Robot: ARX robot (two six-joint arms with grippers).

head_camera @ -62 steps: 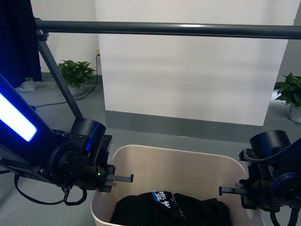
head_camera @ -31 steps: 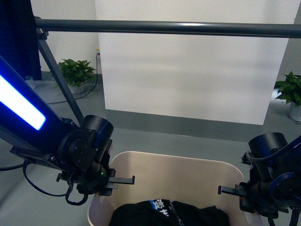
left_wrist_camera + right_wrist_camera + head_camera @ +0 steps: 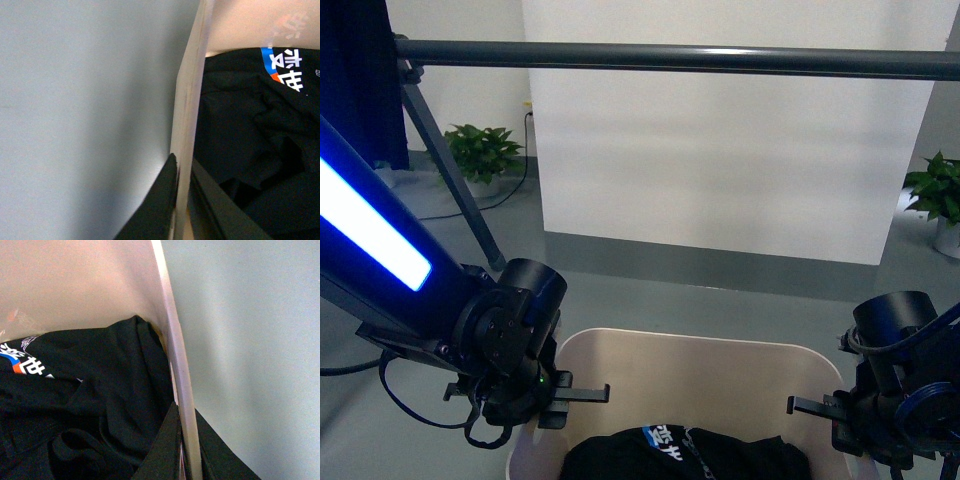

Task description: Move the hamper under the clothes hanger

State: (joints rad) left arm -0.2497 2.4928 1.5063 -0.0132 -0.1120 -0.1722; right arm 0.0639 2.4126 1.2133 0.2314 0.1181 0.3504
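Your left gripper point(image 3: 563, 398) pinches the left wall of the hamper point(image 3: 690, 348), one finger inside and one outside. Your right gripper point(image 3: 820, 410) clamps the opposite wall the same way. The hamper sits low, seemingly under the bar of the clothes hanger point(image 3: 670, 58), with a black garment point(image 3: 685, 455) inside. Set it down where it is, open both grippers and lift the arms away.
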